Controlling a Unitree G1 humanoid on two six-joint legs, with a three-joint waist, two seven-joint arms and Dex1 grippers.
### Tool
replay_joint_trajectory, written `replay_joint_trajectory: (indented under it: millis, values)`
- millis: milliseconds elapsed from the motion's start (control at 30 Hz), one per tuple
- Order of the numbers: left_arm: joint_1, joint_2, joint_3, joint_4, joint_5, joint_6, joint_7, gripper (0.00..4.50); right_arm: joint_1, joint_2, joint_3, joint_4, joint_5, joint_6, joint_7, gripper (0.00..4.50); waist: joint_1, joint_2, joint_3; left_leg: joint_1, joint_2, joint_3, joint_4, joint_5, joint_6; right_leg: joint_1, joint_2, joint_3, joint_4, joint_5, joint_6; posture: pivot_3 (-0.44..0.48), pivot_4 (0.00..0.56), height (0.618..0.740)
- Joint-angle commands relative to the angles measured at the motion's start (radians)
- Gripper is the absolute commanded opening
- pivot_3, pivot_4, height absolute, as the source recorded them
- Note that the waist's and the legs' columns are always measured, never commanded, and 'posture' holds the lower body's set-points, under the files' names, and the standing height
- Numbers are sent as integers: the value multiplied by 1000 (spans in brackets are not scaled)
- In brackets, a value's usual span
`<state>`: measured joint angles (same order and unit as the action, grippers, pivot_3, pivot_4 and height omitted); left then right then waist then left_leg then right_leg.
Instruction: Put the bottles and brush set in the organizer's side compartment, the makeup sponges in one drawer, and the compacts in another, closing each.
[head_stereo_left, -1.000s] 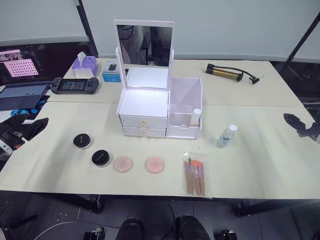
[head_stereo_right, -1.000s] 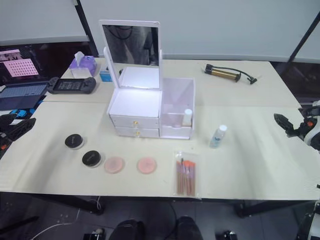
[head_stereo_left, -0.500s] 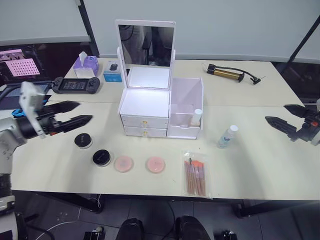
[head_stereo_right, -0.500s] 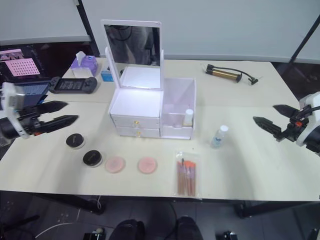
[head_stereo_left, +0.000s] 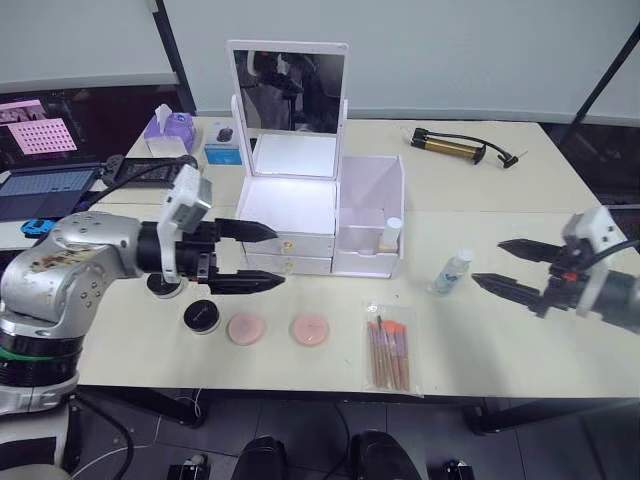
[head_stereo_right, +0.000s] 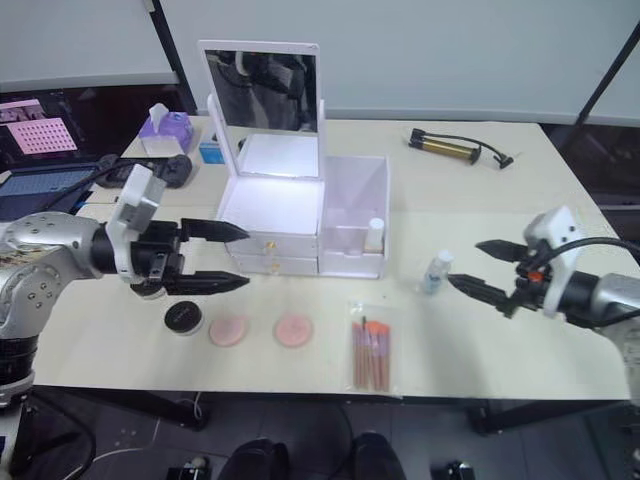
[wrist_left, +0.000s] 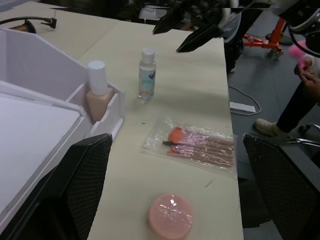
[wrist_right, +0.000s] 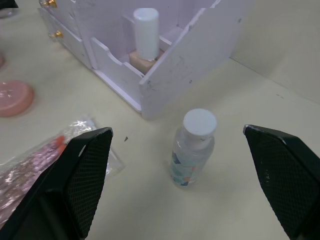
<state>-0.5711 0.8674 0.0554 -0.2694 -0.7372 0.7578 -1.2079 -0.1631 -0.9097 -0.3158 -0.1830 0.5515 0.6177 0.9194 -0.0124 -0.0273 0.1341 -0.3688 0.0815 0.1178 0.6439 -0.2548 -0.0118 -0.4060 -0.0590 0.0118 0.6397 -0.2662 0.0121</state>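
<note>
The white organizer (head_stereo_left: 292, 216) with a mirror stands mid-table, both drawers shut. A white-capped bottle (head_stereo_left: 391, 235) stands in its side compartment (head_stereo_left: 372, 205). A clear bottle (head_stereo_left: 453, 272) stands on the table to the right of it. The bagged brush set (head_stereo_left: 388, 347) lies near the front edge. Left of it lie two pink sponges (head_stereo_left: 310, 329) (head_stereo_left: 245, 328) and a black compact (head_stereo_left: 203, 315). A second compact (head_stereo_left: 160, 287) is partly hidden behind my left arm. My left gripper (head_stereo_left: 278, 257) is open in front of the drawers. My right gripper (head_stereo_left: 487, 262) is open just right of the clear bottle.
A hand pump (head_stereo_left: 455, 146) lies at the back right. A tissue box (head_stereo_left: 168, 128), a small blue box (head_stereo_left: 222, 150), a game controller (head_stereo_left: 130, 165) and a laptop (head_stereo_left: 40, 190) sit at the back left. A person's leg (wrist_left: 300, 100) shows beyond the table's right end.
Both arms have swung inward over the table. The left gripper moved right to the drawer fronts; the right gripper moved left toward the clear bottle. Both stay open.
</note>
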Motion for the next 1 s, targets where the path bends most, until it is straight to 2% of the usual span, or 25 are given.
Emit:
replay_joint_trajectory:
  millis: [33, 367, 467, 767, 1000]
  values:
    - [-13, 0, 29, -49, -26, 15, 35, 4500, -37, 37, 12, 28, -28, -40, -41, 4473, 0, 0, 0, 0, 0, 0, 0, 0, 0, 0, 0, 0, 0, 0, 0, 0, 150, 725]
    - [59, 2, 60, -122, -49, 19, 93, 4500, -118, 91, 71, 113, -75, -69, -62, 4473, 1, 0, 0, 0, 0, 0, 0, 0, 0, 0, 0, 0, 0, 2, -3, 0, 150, 725]
    - [64, 7, 66, -127, -51, 17, 102, 4500, -136, 105, 90, 126, -98, -91, -66, 3890, 1, 0, 0, 0, 0, 0, 0, 0, 0, 0, 0, 0, 0, 2, -4, 0, 150, 725]
    - [65, 7, 67, -125, -42, 7, 106, 4500, -131, 117, 102, 145, -136, -100, -79, 908, 1, 0, 0, 0, 0, 0, 1, 0, 0, 0, 0, 0, 0, 3, -5, 0, 150, 725]
    - [66, 7, 68, -102, -29, -11, 102, 4500, -170, 93, 66, 94, -77, -57, -50, 889, 1, 0, 0, 0, 0, 0, 1, 0, 0, 0, 0, 0, 0, 3, -5, 0, 150, 725]
